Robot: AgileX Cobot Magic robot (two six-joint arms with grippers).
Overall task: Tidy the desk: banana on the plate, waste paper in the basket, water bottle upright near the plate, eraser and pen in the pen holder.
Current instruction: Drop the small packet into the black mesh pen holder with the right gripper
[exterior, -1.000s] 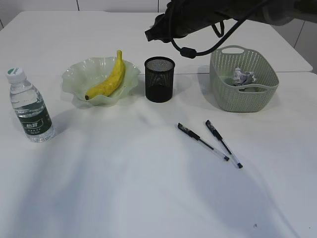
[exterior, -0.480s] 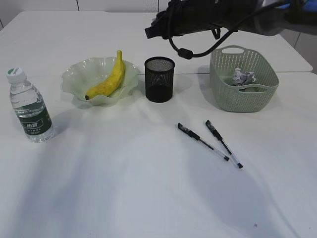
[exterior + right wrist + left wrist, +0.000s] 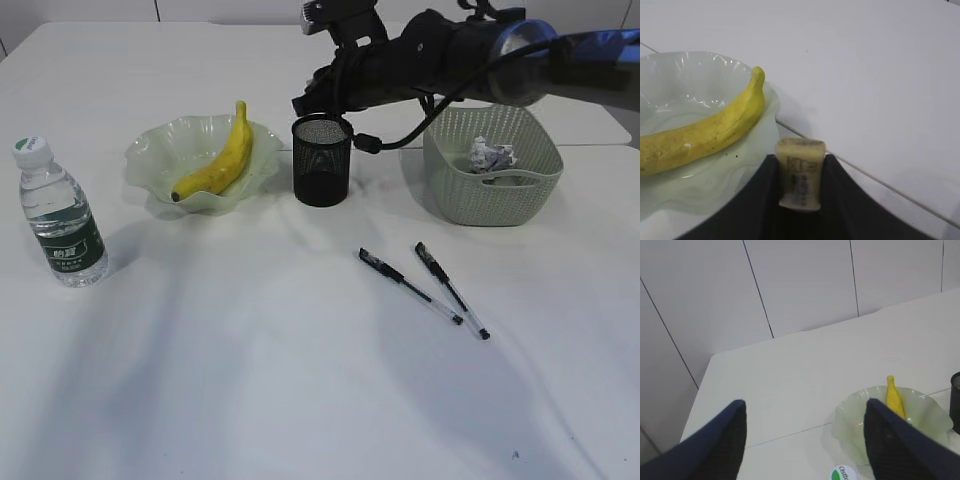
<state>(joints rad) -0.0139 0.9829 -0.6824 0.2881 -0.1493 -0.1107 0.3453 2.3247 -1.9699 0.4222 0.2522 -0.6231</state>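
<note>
Exterior view: the right arm (image 3: 440,55) reaches in from the far right, and its gripper (image 3: 312,100) hangs just above the far rim of the black holder (image 3: 321,160). Whether the tip is straight over the mouth or slightly behind it cannot be told from this angle. The banana (image 3: 218,160) lies in the plate (image 3: 160,150), left of the holder. The bottle (image 3: 58,212) stands upright at the far left, near the plate. Crumpled paper (image 3: 491,154) sits in the basket (image 3: 490,165) on the right. Two pens (image 3: 425,290) lie on the table nearer the camera, right of centre, side by side, slanting from far-left to near-right. The right arm is plainly the nearer one to them.

Left wrist view: the left gripper (image 3: 805,432) is spread wide with nothing between its fingers, raised well above the table. Plate (image 3: 860,415) and banana (image 3: 895,397) show below, to the right.

Right wrist view: the right gripper (image 3: 801,175) is clamped on the eraser (image 3: 800,172), held upright between the two dark fingers. Past it lie the plate (image 3: 685,80) and banana (image 3: 705,132). The holder itself is at the bottom of this frame, and the drop depends on the eraser standing over the mouth; I judge a small move toward the near side may be needed before release.
</note>
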